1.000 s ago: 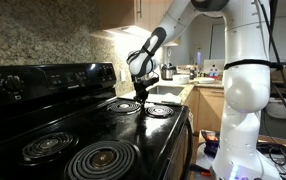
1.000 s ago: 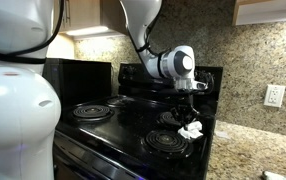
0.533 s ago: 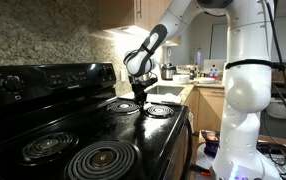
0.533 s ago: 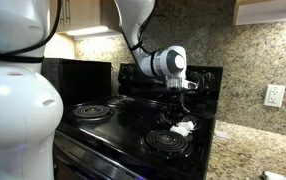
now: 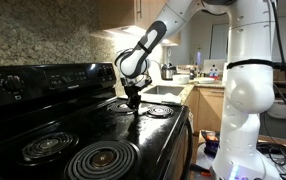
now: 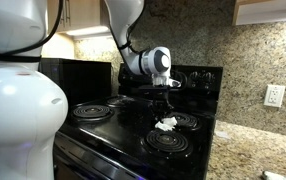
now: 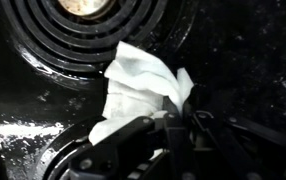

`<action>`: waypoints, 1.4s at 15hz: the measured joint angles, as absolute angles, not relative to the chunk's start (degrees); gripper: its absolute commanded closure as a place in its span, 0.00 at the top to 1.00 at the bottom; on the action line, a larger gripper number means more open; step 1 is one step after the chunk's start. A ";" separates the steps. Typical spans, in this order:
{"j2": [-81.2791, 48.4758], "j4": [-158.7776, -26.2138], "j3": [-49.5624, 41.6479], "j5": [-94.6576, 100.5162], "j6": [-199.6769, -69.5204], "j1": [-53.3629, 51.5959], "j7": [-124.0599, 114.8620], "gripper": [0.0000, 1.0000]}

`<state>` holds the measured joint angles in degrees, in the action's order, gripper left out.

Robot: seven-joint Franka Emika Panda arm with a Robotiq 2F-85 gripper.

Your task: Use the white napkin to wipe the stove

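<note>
Pinches the napkin [image 7: 143,85] in the gripper [image 7: 173,125], clamped shut on a bunched fold at the near side of the paper. Leaves most of the wad fanned out ahead of the fingertips, lying on the stove [image 7: 253,60] just beside a coil [image 7: 83,30] in the wrist view.

Shows up in an exterior view as a small white wad [image 6: 166,124] under the gripper [image 6: 164,110]. Sits on the black top between the two coils nearest the side edge by the counter [image 6: 253,150], well back from the front edge. Hides almost wholly behind the gripper [image 5: 133,102] in an exterior view.

Handles, by the look of it, as very light, soft and limp: no stiffness to push with, so apt to fold under or bunch up rather than sweep flat. Probably tears easily if damp or dragged over a sticky patch. Cannot tell whether the bright speckles on the top in the wrist view are wet or glare. Slides readily on the glossy surface, less so over a coil, where the spiral could snag it.

Best taken at the thickest bunch of layers, deep between the pads, not by a single loose corner. Best kept with a skirt of paper below the fingertips, so that paper and not metal meets the top.
</note>
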<state>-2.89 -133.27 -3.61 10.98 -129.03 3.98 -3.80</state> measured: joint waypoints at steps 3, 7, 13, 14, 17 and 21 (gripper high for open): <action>-2.84 -133.29 -1.77 10.99 -129.28 1.70 -5.12 0.09; -2.80 -133.29 1.31 11.00 -129.51 -1.88 -8.08 0.09; -2.68 -133.09 5.30 9.39 -127.86 -6.32 -15.92 0.09; -2.64 -133.07 5.88 8.34 -127.62 -6.90 -16.97 0.09; -2.64 -132.93 7.54 5.63 -127.78 -8.36 -18.58 0.09; -3.04 -132.64 9.20 5.41 -129.37 -10.19 -21.62 0.09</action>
<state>-3.04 -132.64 9.20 5.41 -129.37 -10.19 -21.62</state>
